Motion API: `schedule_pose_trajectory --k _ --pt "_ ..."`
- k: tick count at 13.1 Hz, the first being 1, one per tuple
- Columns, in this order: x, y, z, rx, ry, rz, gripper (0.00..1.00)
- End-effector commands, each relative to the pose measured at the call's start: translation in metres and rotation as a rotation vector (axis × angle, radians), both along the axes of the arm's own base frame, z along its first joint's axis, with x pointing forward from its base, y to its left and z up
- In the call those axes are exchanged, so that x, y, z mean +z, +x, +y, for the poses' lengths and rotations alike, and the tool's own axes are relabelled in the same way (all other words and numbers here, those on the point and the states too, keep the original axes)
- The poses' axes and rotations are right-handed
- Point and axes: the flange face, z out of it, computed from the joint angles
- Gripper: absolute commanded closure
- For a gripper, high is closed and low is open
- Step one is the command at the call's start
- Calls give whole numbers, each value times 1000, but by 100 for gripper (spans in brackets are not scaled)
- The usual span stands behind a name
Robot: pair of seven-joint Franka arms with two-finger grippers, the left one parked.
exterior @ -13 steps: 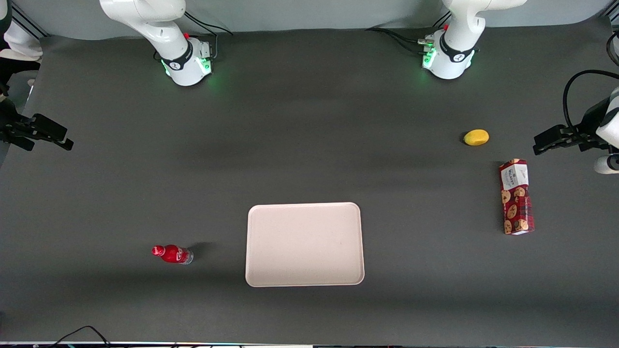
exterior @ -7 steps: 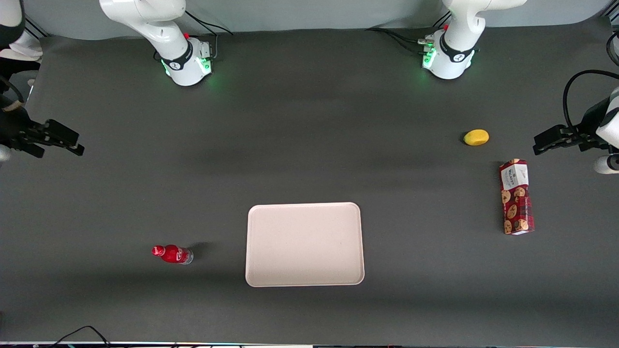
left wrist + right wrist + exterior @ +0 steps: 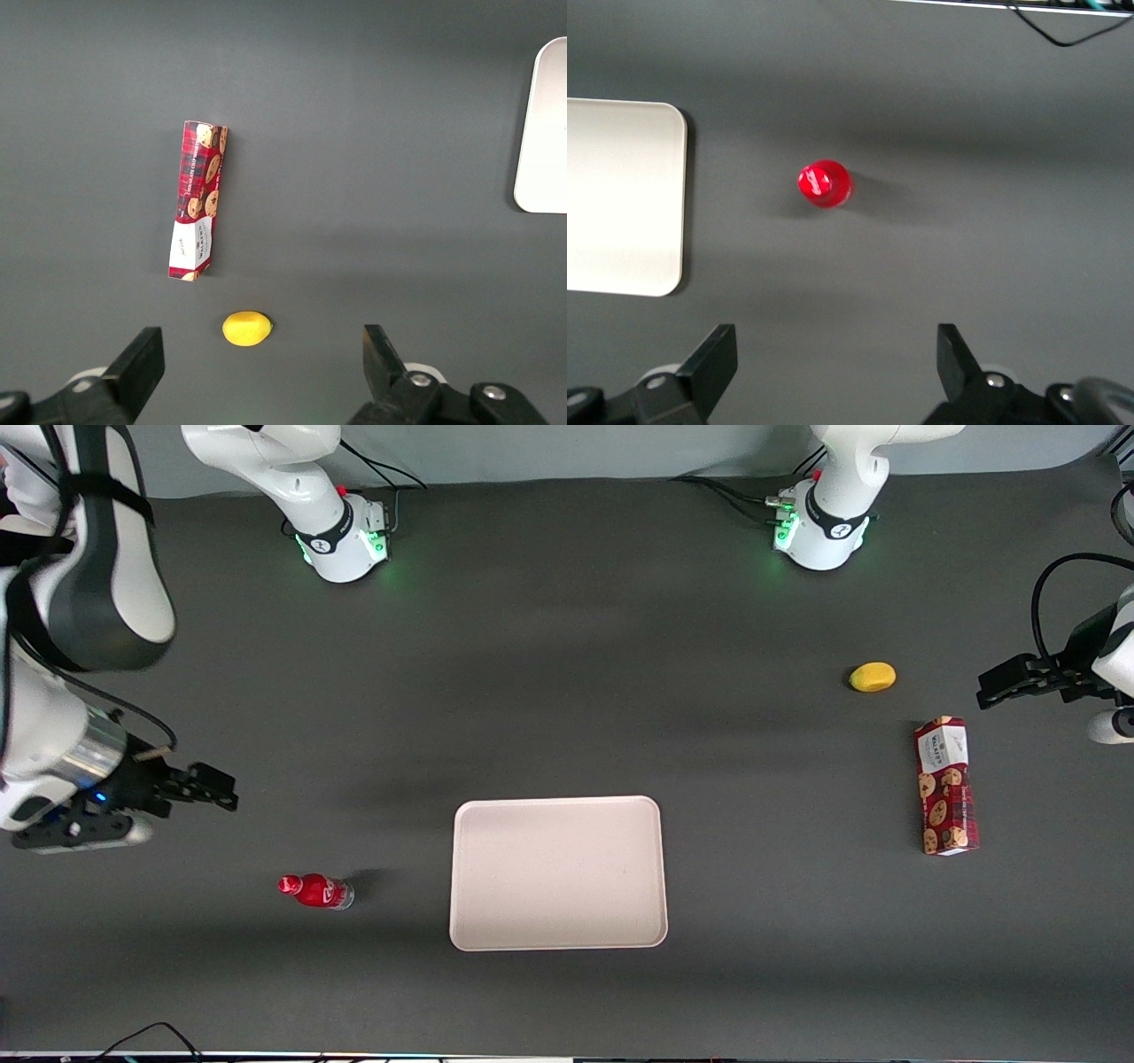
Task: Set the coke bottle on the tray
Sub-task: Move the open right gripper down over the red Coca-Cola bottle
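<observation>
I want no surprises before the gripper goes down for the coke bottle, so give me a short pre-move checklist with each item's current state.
1. Gripper open, fingers spread: ok.
2. Coke bottle upright on the table, nothing touching it: ok.
3. Gripper above the bottle: not ok, it hangs farther from the front camera.
4. Tray bare, ready to receive: ok.
5. Cookie box and lemon away from the path, toward the parked arm's end: ok.

Cookie box — lemon — tray corner.
</observation>
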Motion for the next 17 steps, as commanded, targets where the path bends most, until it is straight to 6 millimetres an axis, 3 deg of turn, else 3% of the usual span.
schedule_pose_trajectory --k 1,3,5,9,12,17 --pt "-28 22 17 32 11 -18 0" --pt "-61 34 25 42 12 -22 0" --pt "-82 47 37 57 21 -22 0" --pt "-115 56 37 64 18 1 0" --pt "-133 64 36 65 12 -17 0" --pt "-145 70 35 65 10 -23 0"
